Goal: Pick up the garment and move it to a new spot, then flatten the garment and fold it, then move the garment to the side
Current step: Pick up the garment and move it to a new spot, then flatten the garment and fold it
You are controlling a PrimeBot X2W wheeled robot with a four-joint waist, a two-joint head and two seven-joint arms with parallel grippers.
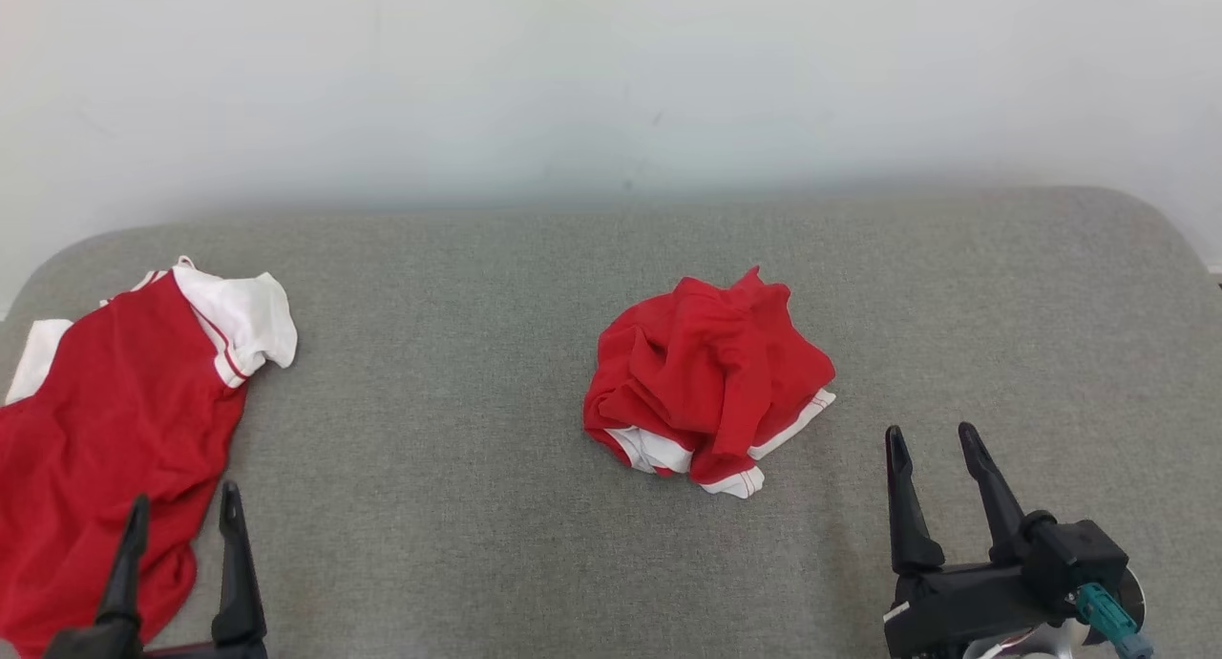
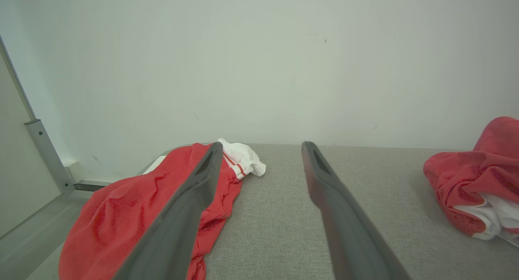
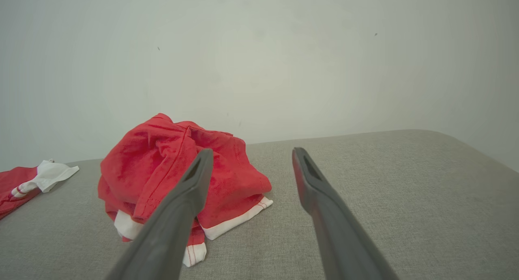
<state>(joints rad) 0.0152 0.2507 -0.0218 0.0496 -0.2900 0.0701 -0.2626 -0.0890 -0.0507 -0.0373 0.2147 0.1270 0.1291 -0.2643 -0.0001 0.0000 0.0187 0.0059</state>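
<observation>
**Crumpled red garment** (image 1: 706,382) with white trim is lying bunched in a heap near the middle of the grey fabric-covered worktop (image 1: 458,372), and neither gripper is touching it. In the right wrist view the garment (image 3: 162,162) is sitting just ahead and left of the fingers, with its white hems showing at the base. In the left wrist view the garment (image 2: 478,174) is lying at the far right edge.

The right gripper (image 1: 932,432) is hovering near the heap's right side, toward the robot. Its jaws are standing wide apart and holding nothing.

The left gripper (image 1: 183,497) is waiting well apart at the lower left, its jaws likewise spread and empty.

A second red garment (image 1: 105,420) with white sleeves is lying spread over the worktop's left end, beneath the left gripper's outer finger. They are not touching.

A pale wall (image 1: 611,86) is rising behind.
</observation>
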